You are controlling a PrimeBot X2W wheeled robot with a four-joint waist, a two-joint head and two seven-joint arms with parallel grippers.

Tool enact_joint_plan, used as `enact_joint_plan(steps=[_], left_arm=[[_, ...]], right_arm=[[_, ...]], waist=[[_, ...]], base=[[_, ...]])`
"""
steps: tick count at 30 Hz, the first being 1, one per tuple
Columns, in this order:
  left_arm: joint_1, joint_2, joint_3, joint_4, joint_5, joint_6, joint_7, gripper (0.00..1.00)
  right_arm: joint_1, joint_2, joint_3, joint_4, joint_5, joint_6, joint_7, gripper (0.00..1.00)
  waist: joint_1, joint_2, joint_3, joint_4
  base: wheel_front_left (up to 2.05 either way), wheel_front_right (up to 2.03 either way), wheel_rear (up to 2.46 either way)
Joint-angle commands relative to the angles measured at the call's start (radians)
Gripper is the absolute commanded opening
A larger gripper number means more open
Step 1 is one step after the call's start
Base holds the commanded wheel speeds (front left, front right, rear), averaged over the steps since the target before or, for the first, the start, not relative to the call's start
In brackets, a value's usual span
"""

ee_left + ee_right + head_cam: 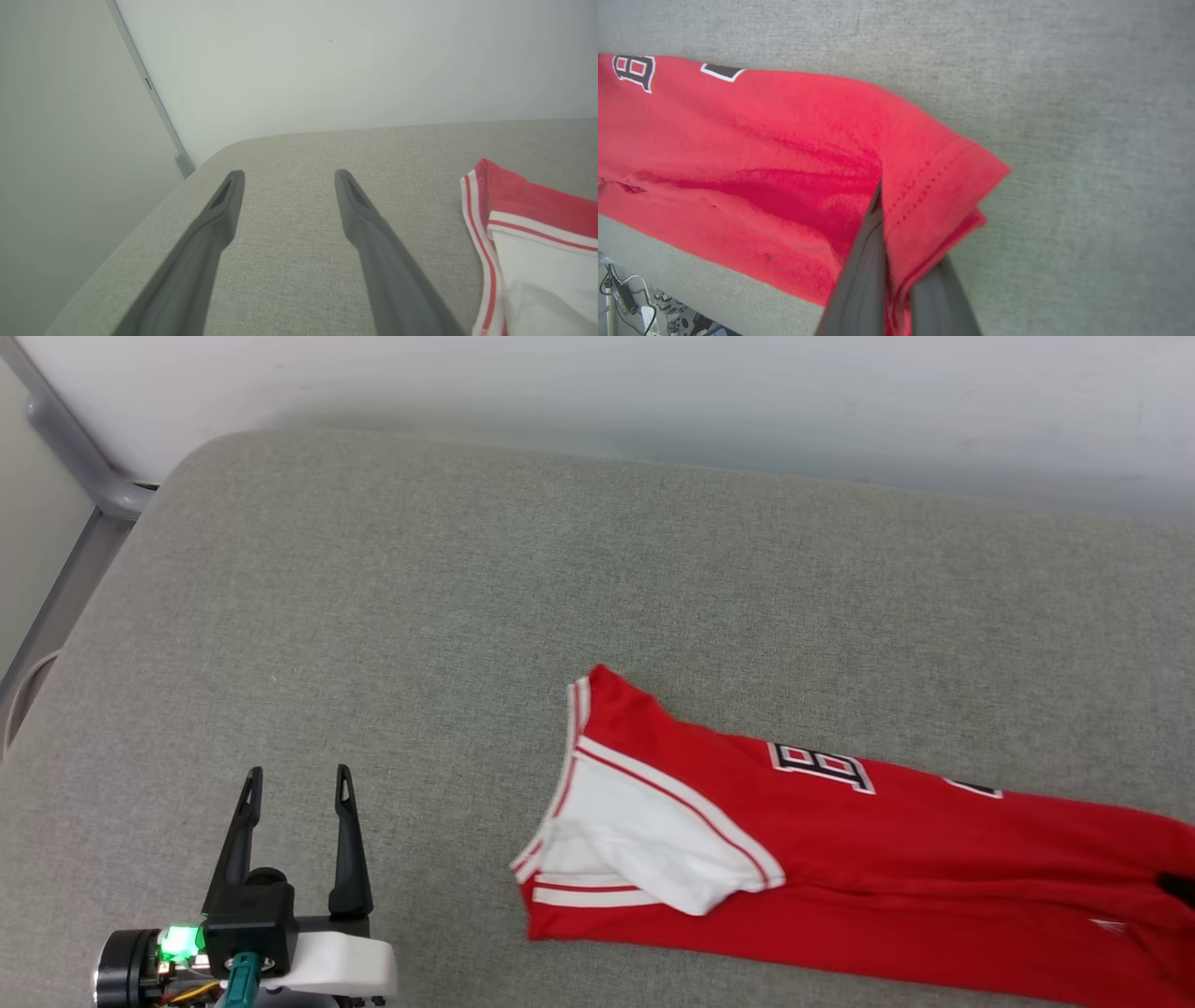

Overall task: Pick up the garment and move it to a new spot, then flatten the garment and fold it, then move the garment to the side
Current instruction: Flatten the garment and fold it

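The garment (840, 868) is a red shirt with a white sleeve and striped trim. It lies folded lengthwise on the grey padded surface (448, 579) and runs off the right edge of the head view. In the right wrist view my right gripper (896, 224) is shut on the garment (761, 154) at its stitched hem corner, with red cloth pinched between the two fingers. A dark tip of it (1178, 887) shows at the right edge of the head view. My left gripper (298, 775) stands open and empty to the left of the shirt's collar end. Its fingers are spread over bare fabric (288, 175), with the garment (537, 205) off to the right.
A pale wall (653, 392) backs the padded surface. A grey metal frame (89, 476) runs down past its rounded far-left corner. Over the surface's near edge, cables and small gear (626, 298) lie on the floor.
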Motion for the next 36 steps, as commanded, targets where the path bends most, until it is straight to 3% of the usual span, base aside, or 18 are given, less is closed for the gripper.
enact_joint_plan(steps=[1,5,9,18,19,26,36], left_arm=[[0.004,-0.005,0.003,-0.003,0.010,-0.002,-0.005,1.00],[0.009,-0.009,0.002,0.003,0.018,-0.011,-0.005,1.00],[0.016,-0.010,-0.003,0.011,0.026,-0.017,-0.005,1.00],[0.043,-0.011,-0.007,0.022,0.032,-0.018,-0.005,1.00],[0.042,-0.015,-0.011,0.023,0.032,-0.018,-0.005,1.00],[0.022,-0.023,-0.023,0.025,0.033,-0.024,-0.005,1.00],[-0.006,-0.034,-0.041,0.034,0.030,-0.029,-0.005,1.00]], right_arm=[[0.004,-0.019,-0.014,0.015,-0.014,-0.002,-0.006,0.00],[0.002,-0.063,-0.041,0.066,-0.078,-0.002,-0.010,0.00],[-0.014,-0.039,-0.067,0.082,-0.085,-0.002,-0.003,0.00],[0.040,0.039,-0.070,-0.109,-0.018,-0.001,0.048,0.00],[0.054,0.059,-0.046,-0.192,-0.012,-0.001,0.075,0.00],[0.014,0.112,0.042,-0.325,-0.038,-0.001,0.117,0.00],[-0.142,0.174,0.227,-0.347,-0.073,-0.001,0.149,0.00]], waist=[[0.0000,0.0000,-0.002,-0.002],[0.0000,0.0000,-0.007,-0.004],[0.0000,0.0000,-0.017,-0.005],[0.0000,0.0000,-0.048,-0.014],[0.0000,0.0000,-0.049,-0.015],[0.0000,0.0000,-0.038,-0.002],[0.0000,0.0000,-0.012,0.032]], base=[[0.00,0.00,0.00],[0.00,0.00,0.00],[0.00,0.00,0.00],[0.00,0.00,0.00],[0.00,0.00,0.00],[0.00,0.00,0.00],[0.00,0.00,0.00]])
